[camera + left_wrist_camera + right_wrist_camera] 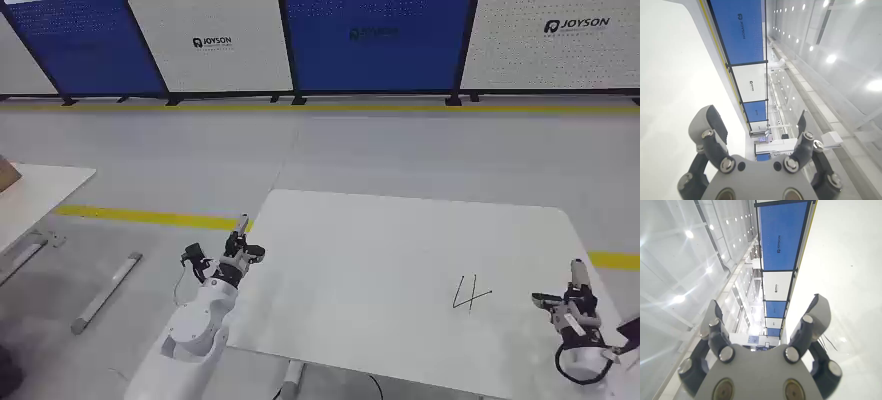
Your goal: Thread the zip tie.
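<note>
zip ties (472, 295) on table (380, 270) near right gripper (558, 285) — wide, empty | left gripper (245, 240) at table edge — wide, empty

One white worktop (380, 250) in play. Grippers, two: left gripper (757, 111), right gripper (765, 299). Two fingers (716, 121) apiece, four in all. Dark zip ties (470, 294): thin strands crossed in one cluster, at least two, exact number too fine to call. One side table (40, 200) off at edge. Two blue wall panels (375, 45) behind.
</note>
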